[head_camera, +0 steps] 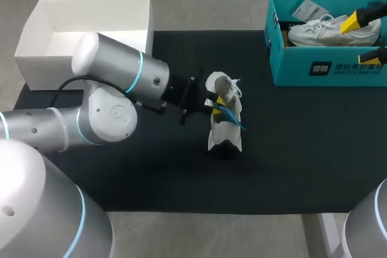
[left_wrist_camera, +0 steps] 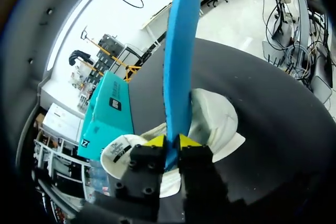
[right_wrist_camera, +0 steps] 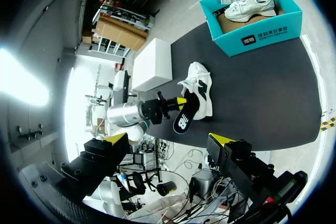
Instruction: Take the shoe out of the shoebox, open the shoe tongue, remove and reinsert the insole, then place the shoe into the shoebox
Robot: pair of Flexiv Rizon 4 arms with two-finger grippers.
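Note:
A white shoe [head_camera: 225,126] lies on the black mat in the middle of the table. My left gripper [head_camera: 213,104] is at its opening, shut on one end of the blue insole [head_camera: 230,115]. In the left wrist view the yellow fingertips [left_wrist_camera: 157,141] pinch the insole [left_wrist_camera: 178,66], which juts out ahead over the shoe [left_wrist_camera: 218,124]. From the right wrist view, the insole [right_wrist_camera: 184,120] hangs beside the shoe [right_wrist_camera: 202,87]. My right gripper [head_camera: 363,40] is open and empty, raised high and appearing over the teal shoebox [head_camera: 326,67]; its own view shows the gripper [right_wrist_camera: 168,138] far from the shoe.
A second white shoe [head_camera: 329,31] lies inside the teal shoebox [right_wrist_camera: 257,35]. A white open box [head_camera: 84,28] stands at the back left, partly off the black mat [head_camera: 290,149].

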